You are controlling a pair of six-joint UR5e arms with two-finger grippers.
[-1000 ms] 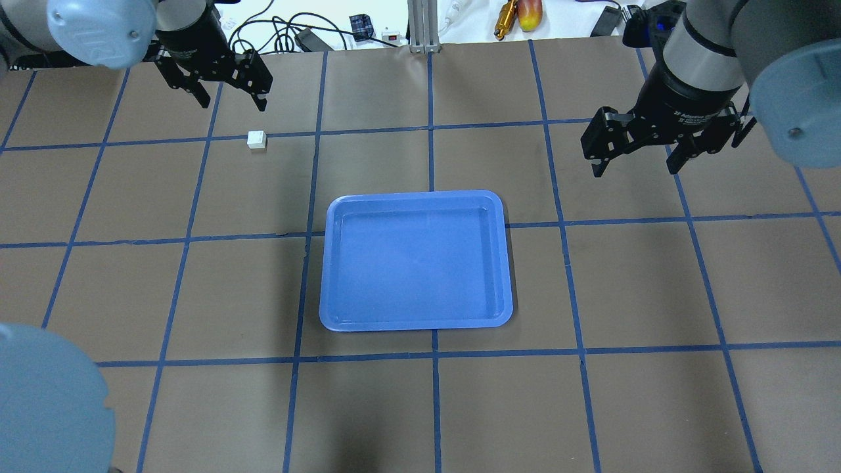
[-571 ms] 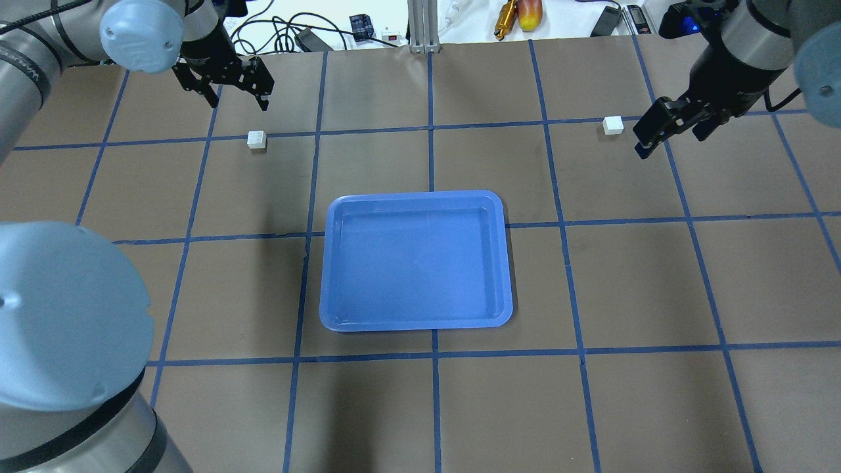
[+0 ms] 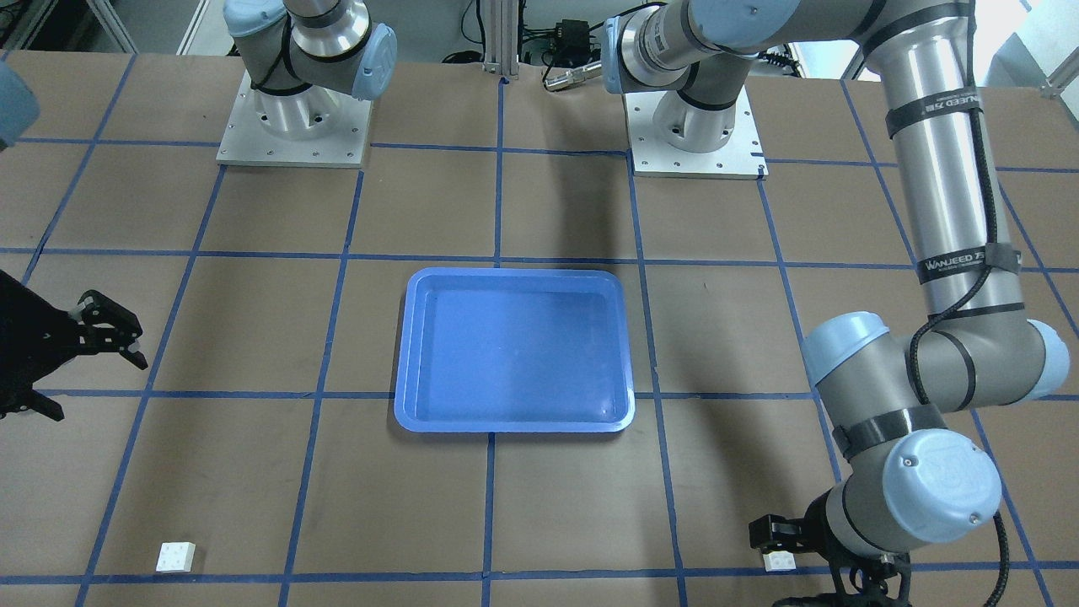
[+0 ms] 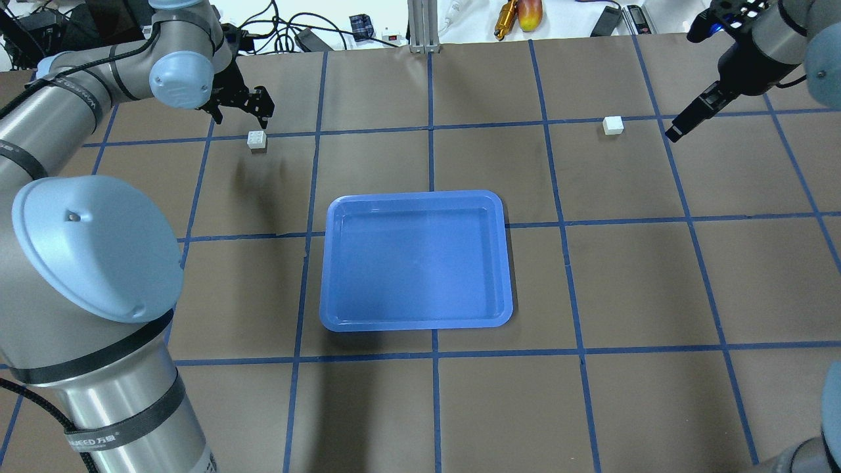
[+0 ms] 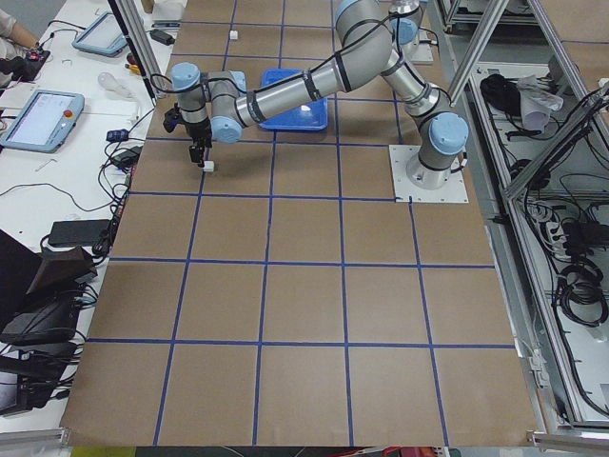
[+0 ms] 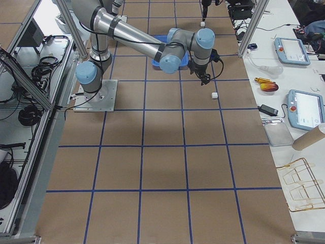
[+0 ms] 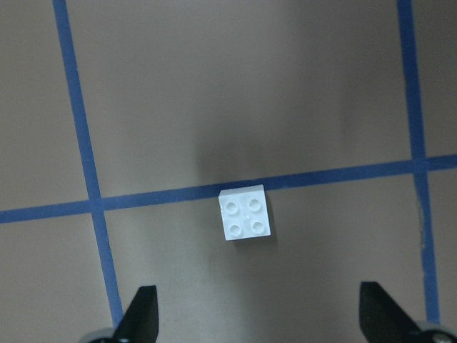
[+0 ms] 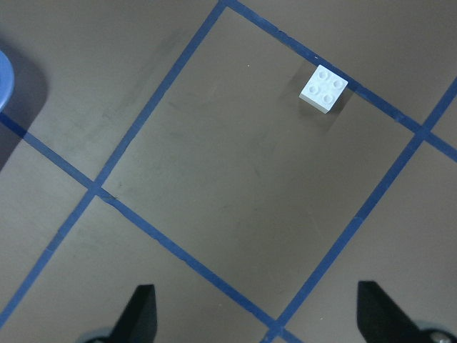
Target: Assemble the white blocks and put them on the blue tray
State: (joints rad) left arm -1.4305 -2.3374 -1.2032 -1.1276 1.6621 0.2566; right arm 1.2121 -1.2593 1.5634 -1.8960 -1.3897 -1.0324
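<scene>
The left white block (image 4: 256,140) and right white block (image 4: 613,125) lie studs-up, well apart, beyond the blue tray (image 4: 507,263). Square, they have no long axis; their edges follow the tape grid (image 4: 430,98). Your left gripper (image 4: 241,117) has closed in near its block, fingers wide; your right gripper (image 4: 677,131) has moved down toward its block, fingers wide. Grasping comes next, I judge.
</scene>
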